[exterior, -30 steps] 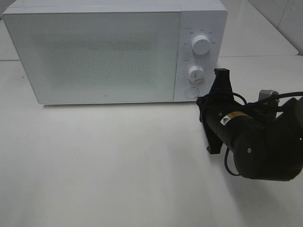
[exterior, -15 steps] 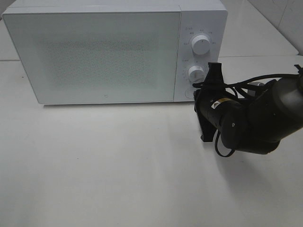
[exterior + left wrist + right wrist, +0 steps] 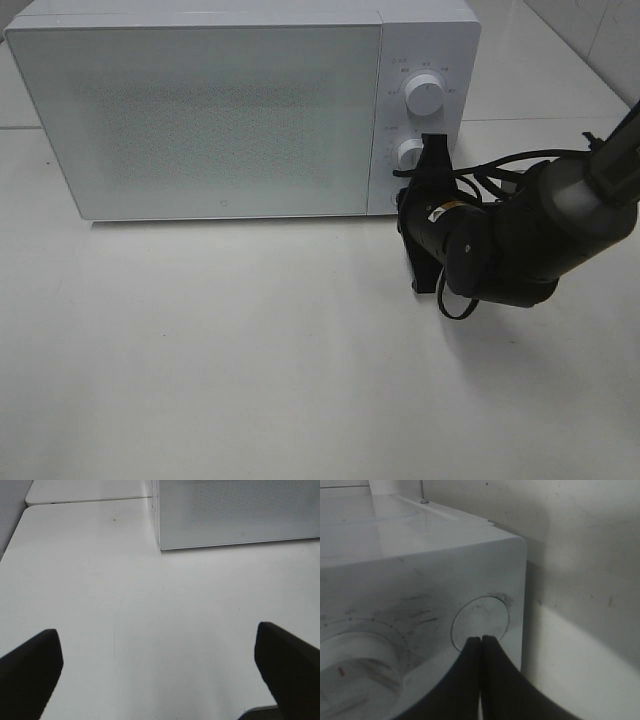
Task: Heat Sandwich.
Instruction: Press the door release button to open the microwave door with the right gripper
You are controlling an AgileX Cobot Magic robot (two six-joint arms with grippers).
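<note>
The R arm (image 3: 575,190), black w/ a grey upper link, is seen entering from the right edge of the high view. It is stretched low over the plain white worktop (image 3: 250,350) toward the control panel of the boxy white microwave oven (image 3: 200,110). The forearm is angled down & inward. The bulky black wrist (image 3: 490,250) is held just in front of the panel, w/ looped black cables (image 3: 490,170) draped over it. The right gripper (image 3: 402,200) is pointed at the panel's lower part. Its black cross-bar is set roughly front-to-back in that view and covers part of the lower round white knob (image 3: 410,152). The upper round white knob (image 3: 426,97) is left uncovered.

In the R wrist view the fingers (image 3: 470,680) are shown pressed together, closed on nothing. Their tips are set at the rim of the flat round white push-button (image 3: 481,615) near the panel's corner. Actual contact can't be confirmed.

The oven's frosted, dotted door (image 3: 210,120) is shut flush.

The left gripper (image 3: 160,680) is held above the worktop, facing the oven's front lower corner & well apart from it. Its fingers (image 3: 30,672) are spread wide w/ nothing btwn them. Only the two dark tips are shown, so the L arm's pose can't be told.

The sandwich isn't shown in any view; its location can't be told.
</note>
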